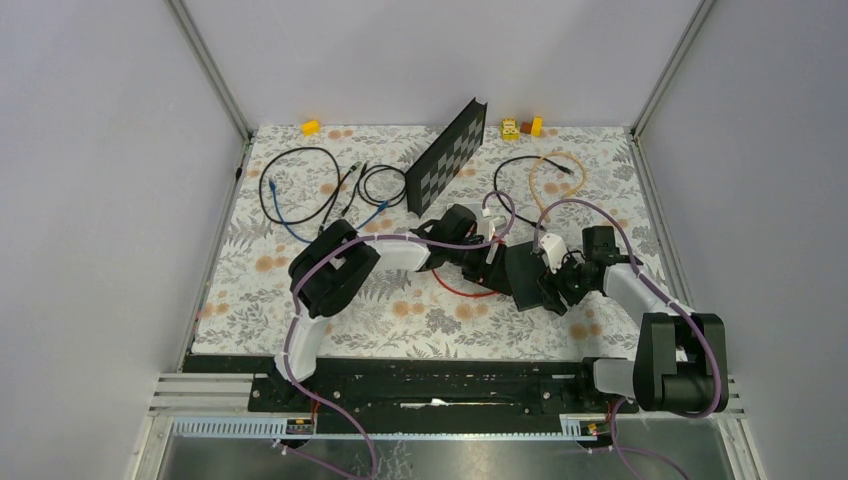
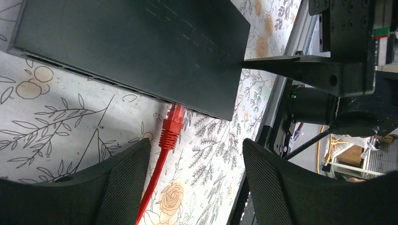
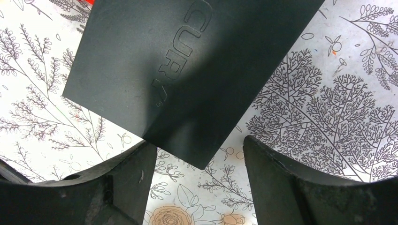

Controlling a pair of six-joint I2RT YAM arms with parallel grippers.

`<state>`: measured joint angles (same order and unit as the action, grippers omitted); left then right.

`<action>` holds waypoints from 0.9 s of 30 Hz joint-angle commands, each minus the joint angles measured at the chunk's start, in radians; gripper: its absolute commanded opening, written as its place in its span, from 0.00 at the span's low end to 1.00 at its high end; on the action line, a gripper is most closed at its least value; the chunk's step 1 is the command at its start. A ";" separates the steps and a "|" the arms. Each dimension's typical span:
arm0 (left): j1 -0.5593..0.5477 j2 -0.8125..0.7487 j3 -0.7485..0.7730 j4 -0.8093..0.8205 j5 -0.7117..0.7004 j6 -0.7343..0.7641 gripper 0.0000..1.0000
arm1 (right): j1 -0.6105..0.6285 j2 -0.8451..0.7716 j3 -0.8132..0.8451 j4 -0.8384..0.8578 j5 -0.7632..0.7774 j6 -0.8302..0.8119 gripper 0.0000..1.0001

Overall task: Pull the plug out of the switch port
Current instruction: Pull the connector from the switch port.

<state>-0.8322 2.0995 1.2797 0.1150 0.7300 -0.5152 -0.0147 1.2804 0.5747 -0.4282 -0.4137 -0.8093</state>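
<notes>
The switch [image 1: 523, 272] is a flat matte black box lying on the floral mat between my two grippers. In the left wrist view its socket edge [image 2: 122, 84] faces me, and a red plug [image 2: 172, 123] sits in a port with its red cable [image 2: 152, 183] running down past the left finger. My left gripper [image 2: 197, 180] is open, just short of the plug, holding nothing. In the right wrist view a corner of the switch [image 3: 187, 70] lies between the fingers of my open right gripper [image 3: 199, 180]. The red cable also shows in the top view [image 1: 462, 290].
A black checkered board [image 1: 445, 155] stands tilted at the back. Loose black, blue and orange cables [image 1: 320, 190] lie on the mat behind the arms. Small yellow blocks [image 1: 520, 127] sit at the far edge. Grey walls close in the left and right sides.
</notes>
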 commanded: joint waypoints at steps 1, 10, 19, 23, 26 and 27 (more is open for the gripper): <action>0.002 0.029 -0.020 0.106 0.012 -0.083 0.72 | 0.010 0.030 0.021 0.016 -0.046 0.004 0.73; 0.010 0.088 -0.071 0.247 0.073 -0.195 0.59 | 0.035 0.073 0.051 0.005 -0.070 0.019 0.70; 0.026 0.085 -0.113 0.299 0.055 -0.233 0.57 | 0.048 0.082 0.053 0.001 -0.062 0.022 0.69; 0.026 0.086 -0.126 0.311 0.029 -0.253 0.61 | 0.049 0.083 0.055 -0.002 -0.063 0.019 0.69; 0.025 0.090 -0.129 0.316 0.017 -0.262 0.62 | 0.049 0.088 0.057 -0.009 -0.068 0.016 0.68; 0.026 0.095 -0.131 0.320 0.018 -0.264 0.62 | 0.049 0.091 0.059 -0.011 -0.069 0.013 0.68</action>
<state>-0.8040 2.1654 1.1770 0.4431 0.7887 -0.7738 0.0193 1.3441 0.6201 -0.4255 -0.4355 -0.8066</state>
